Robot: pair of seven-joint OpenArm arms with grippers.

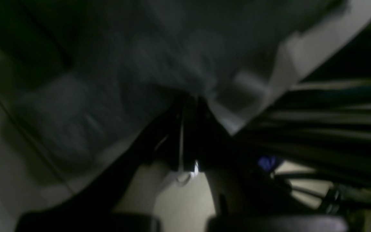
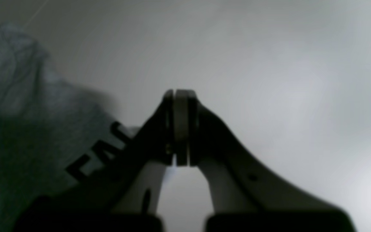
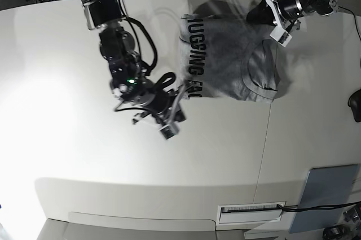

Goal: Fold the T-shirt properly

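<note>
The left end effector (image 3: pixel 255 14) is clamped on a pinch of the T-shirt (image 3: pixel 231 59) at the cloth's far edge, and in the left wrist view the grey fabric bunches right at its closed tips (image 1: pixel 192 96) and spreads away beyond them. The right end effector (image 2: pixel 180 96) has its jaws pressed together with nothing between them; it sits over the bare white desk (image 3: pixel 84 138), just beside the shirt's near corner, whose black lettering lies to its left in the right wrist view. The shirt rests crumpled on the desk, neck opening facing up, between the two end effectors.
</note>
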